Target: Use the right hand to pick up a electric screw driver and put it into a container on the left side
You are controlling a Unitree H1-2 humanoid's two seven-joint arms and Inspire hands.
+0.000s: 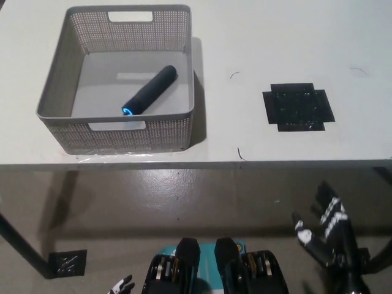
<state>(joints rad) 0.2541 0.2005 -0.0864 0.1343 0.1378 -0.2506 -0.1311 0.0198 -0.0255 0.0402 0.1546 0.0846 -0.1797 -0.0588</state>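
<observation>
Inside the basket (pixel 52 101) lies the screwdriver (pixel 149 90) (diagonally).

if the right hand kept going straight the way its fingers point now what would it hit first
Probably the front edge of the table. The right hand is open in front of that edge, fingers pointing up the picture toward it. Depth is unclear, so it may pass under the tabletop instead.

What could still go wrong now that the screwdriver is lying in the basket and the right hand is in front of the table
The electric screwdriver lies loose and diagonal on the floor of the grey basket; being round, it may roll against a wall. Its blue ring is lit, so it may be switched on. The open right hand hangs in front of the table edge and could strike it if moved straight forward. The left hand barely shows at the bottom edge.
</observation>
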